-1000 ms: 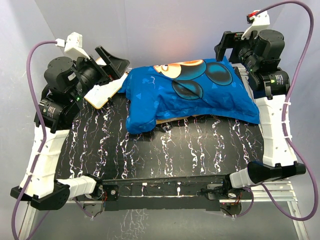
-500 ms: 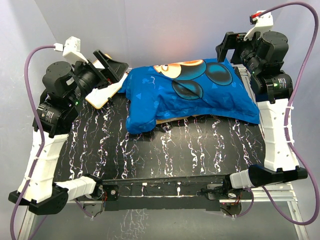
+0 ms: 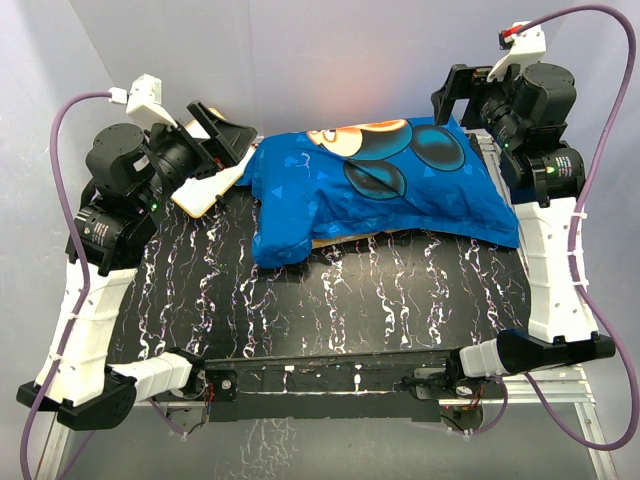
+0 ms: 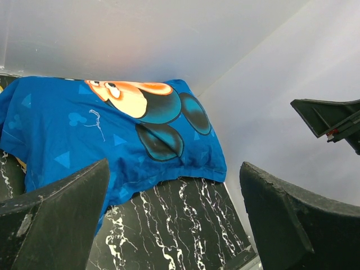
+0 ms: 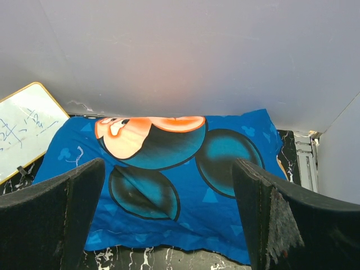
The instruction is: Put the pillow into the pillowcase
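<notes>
The pillowcase [image 3: 380, 180] lies across the back of the table, blue Mickey face up. It bulges full, with a thin orange-yellow edge showing under its front. The pillow is hidden; no white cushion shows in any view. My left gripper [image 3: 222, 140] hovers open just off the case's left end, nothing between its fingers [image 4: 56, 219]. My right gripper [image 3: 455, 100] hangs open above the case's back right corner, also empty. The left wrist view looks along the pillowcase [image 4: 112, 135] from its left end. The right wrist view looks down on the pillowcase [image 5: 169, 169] between its open fingers [image 5: 292, 219].
A framed whiteboard [image 3: 205, 188] with writing lies at the back left, under my left gripper, and shows again in the right wrist view [image 5: 25, 126]. Grey walls close in the back and sides. The black marbled table [image 3: 330, 300] stretches to the arms' bases.
Both arms shifted only very slightly a second ago, then held still. The pillowcase has not moved. Both grippers stayed open.
</notes>
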You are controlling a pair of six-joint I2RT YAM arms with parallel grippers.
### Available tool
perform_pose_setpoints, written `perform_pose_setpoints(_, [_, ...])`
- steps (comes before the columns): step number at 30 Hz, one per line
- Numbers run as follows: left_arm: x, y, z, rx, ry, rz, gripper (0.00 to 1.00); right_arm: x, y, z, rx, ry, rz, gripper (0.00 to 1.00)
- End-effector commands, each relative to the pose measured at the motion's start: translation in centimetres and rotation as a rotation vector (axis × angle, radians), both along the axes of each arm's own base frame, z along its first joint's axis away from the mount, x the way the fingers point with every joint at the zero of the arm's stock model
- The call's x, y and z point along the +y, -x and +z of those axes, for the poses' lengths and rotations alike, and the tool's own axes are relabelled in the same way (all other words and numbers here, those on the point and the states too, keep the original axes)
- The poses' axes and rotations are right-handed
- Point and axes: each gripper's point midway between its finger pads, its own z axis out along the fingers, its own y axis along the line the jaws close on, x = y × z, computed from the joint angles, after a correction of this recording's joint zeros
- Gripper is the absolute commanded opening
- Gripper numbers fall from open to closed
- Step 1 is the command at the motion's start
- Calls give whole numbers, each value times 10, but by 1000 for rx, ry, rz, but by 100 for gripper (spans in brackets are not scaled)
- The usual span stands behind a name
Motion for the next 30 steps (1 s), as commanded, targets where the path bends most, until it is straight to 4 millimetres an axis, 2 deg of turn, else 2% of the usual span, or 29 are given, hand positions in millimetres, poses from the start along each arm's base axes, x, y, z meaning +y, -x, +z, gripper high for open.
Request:
perform_pose_setpoints(1, [4, 5, 8, -36, 7, 8, 97, -3, 9, 25, -88, -14, -13, 98])
perform_pose_setpoints(30, [1, -2, -5, -14, -10, 5, 97, -5, 8, 20, -81, -1, -19, 98])
